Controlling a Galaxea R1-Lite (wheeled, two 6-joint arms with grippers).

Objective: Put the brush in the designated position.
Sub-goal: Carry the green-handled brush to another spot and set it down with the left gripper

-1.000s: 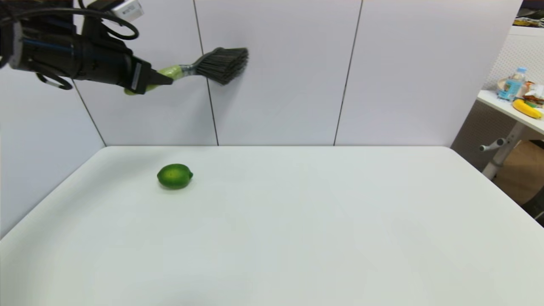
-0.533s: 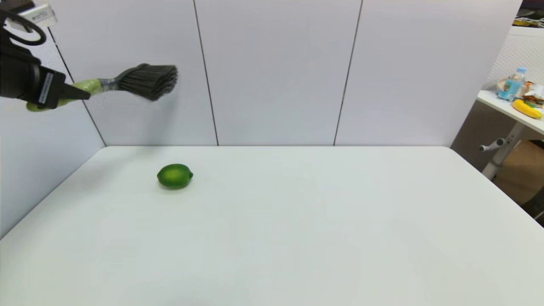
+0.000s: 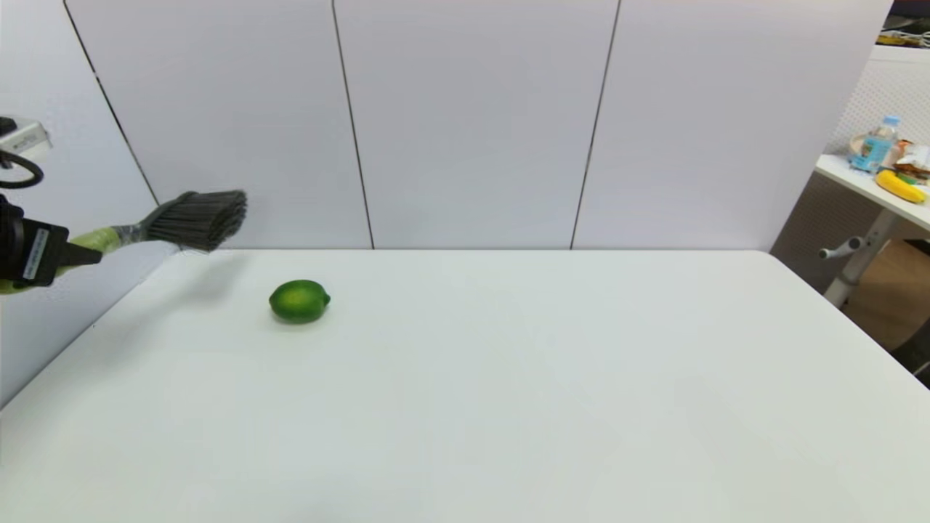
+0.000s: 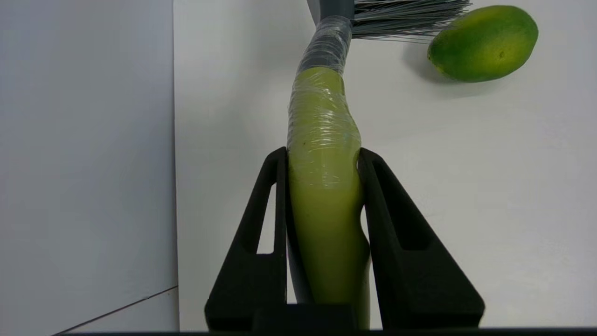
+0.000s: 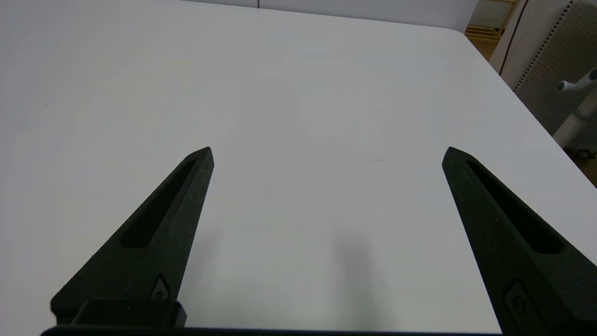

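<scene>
Lime-green handle of the brush sits clamped in the left gripper, airborne over the table's far-left corner, near the lime. Left wrist: fingers pinch the handle. Right wrist: right gripper spread wide, holding nothing.

You're looking at a lab or test room here, not anyone's home. The table is plain white with bare white panels boxed around its back and left side, dark seams between them, so it reads as a closed-off test cell. The only thing lying on it is a lime. Off to the right, past the panels, you get a pegboard wall and a second table on a metal leg, cluttered with a water bottle, a banana and some packets. That side table gives it a shared workspace feel.
</scene>
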